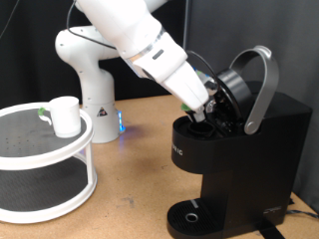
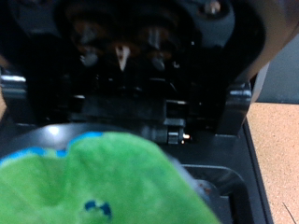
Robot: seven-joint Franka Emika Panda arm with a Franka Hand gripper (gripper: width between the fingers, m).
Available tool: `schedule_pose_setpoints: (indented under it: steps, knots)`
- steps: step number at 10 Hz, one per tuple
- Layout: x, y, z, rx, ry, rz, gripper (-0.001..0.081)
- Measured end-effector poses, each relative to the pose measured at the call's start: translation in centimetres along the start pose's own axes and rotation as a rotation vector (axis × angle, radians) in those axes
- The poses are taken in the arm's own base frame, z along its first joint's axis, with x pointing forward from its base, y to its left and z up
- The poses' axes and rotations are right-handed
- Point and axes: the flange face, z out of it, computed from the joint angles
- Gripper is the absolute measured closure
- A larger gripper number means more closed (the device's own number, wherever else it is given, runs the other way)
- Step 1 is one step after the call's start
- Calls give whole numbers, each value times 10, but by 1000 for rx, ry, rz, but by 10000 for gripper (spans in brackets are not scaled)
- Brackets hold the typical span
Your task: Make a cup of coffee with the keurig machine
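I have the pincer (image 1: 202, 108) inside the open head of the machine (image 1: 234, 149), with the grey lid handle (image 1: 261, 88) raised up and behind it. In the exterior view the fingertips are hidden against the black housing, so I cannot tell whether they are apart or together.

In the wrist view a green-topped pod (image 2: 93, 182) fills the foreground directly ahead of the pincer, at the mouth of the brew chamber, with the raised lid's underside beyond it. I cannot confirm that the pod is between the fingers or that it is fully seated.

The cup (image 1: 64, 116) stands well apart from the pincer, on the top tier of the white rack (image 1: 45, 164) at the exterior view's left. The drip tray (image 1: 189, 215), below the pincer, carries nothing. The counter (image 1: 140, 204) carries both rack and machine.

Handling judgement:
- Cup: rigid, light, probably ceramic, so breakable and smooth-walled. I would grip across the rim wall or the handle, not around the full body.
- Pod: light, thin-walled, foil-topped. Excess squeeze would likely dent it.
- Machine: heavy, stiff. The lid handle is the intended grasp point.
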Motion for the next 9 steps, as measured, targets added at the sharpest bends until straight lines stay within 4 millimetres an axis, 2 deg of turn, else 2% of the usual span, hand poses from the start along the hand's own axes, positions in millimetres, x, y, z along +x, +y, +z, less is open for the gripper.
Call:
schedule_pose_setpoints:
  steps: [4,9]
  knots:
    - [-1,3,20,2,-27,4,329]
    - [-4,7,33,-4,-42,8,329]
